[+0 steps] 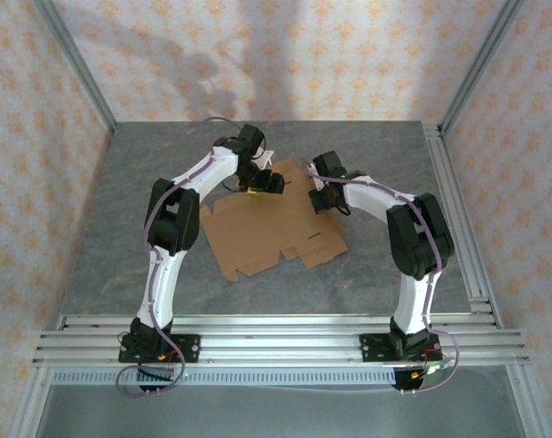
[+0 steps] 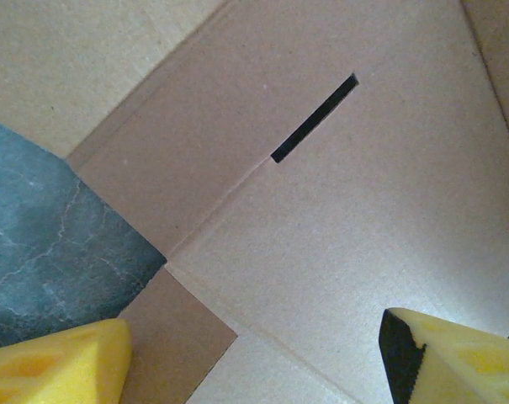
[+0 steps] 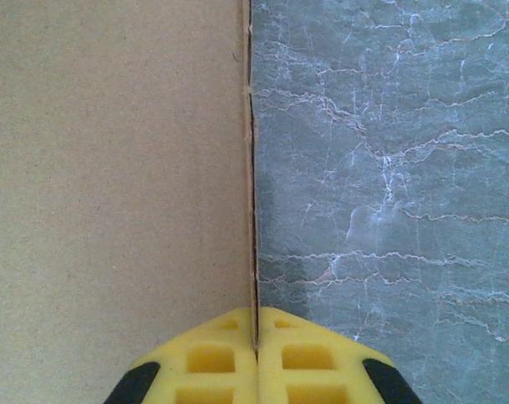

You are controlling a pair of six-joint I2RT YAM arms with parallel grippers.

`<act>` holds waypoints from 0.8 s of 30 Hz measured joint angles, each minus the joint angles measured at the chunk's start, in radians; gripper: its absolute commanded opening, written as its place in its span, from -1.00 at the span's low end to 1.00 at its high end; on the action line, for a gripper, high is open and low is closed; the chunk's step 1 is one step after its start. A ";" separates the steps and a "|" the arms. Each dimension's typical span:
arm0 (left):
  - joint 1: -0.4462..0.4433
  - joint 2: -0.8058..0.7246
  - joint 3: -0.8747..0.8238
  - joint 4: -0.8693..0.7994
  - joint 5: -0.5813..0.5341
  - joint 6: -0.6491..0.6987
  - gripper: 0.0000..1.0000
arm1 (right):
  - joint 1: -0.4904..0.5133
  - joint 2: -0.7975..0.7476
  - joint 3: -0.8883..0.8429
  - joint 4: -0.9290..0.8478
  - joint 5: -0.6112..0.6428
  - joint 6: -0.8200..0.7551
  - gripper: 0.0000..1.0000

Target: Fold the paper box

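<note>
The paper box (image 1: 271, 233) lies as a flat, unfolded tan sheet in the middle of the grey marbled surface (image 1: 120, 246), notched flaps toward the near side, far end between my two arms. Creases visible, nothing clearly standing up in the top view.

My left tool (image 1: 260, 185) hangs over the far left part of the sheet. Wrist view: jaws wide apart, one yellow finger (image 2: 60, 366) low left, the other (image 2: 456, 358) low right, plain cardboard (image 2: 363, 244) below the gap, nothing gripped. A narrow dark slot (image 2: 315, 118) is cut in the panel ahead, crease lines run off its end, and a wedge of surface (image 2: 44, 236) shows at a notch on the left.

My right tool (image 1: 323, 196) sits at the far right edge of the sheet. Wrist view: the tool (image 3: 256, 362) is closed, yellow fingertips pressed together, the seam between them lined up right on the box's cut edge. Cardboard (image 3: 111, 168) to the left of that edge, bare surface (image 3: 389, 168) to the right. Can't tell if the edge is pinched between the tips or just under them.

Around it: aluminium rails (image 1: 276, 333) at the near edge carry both arm bases, and patterned walls (image 1: 285, 55) close in the back and sides.
</note>
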 measured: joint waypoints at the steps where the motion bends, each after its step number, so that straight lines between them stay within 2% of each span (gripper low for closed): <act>1: 0.000 0.000 0.000 0.000 0.002 0.000 0.57 | 0.000 0.002 0.000 -0.001 0.000 0.000 -1.00; 16: -0.002 0.034 -0.001 -0.011 0.006 -0.007 0.57 | 0.000 0.011 0.006 -0.012 0.000 0.003 -1.00; 18: -0.002 0.040 -0.002 -0.013 0.007 -0.007 0.55 | 0.000 0.011 0.011 -0.016 0.000 0.003 -1.00; 21: -0.002 0.041 -0.002 -0.014 0.006 -0.006 0.40 | 0.000 0.011 0.015 -0.022 0.000 0.003 -1.00; 24: -0.002 0.043 -0.002 -0.014 0.005 -0.008 0.39 | 0.000 0.011 0.016 -0.026 0.000 0.003 -1.00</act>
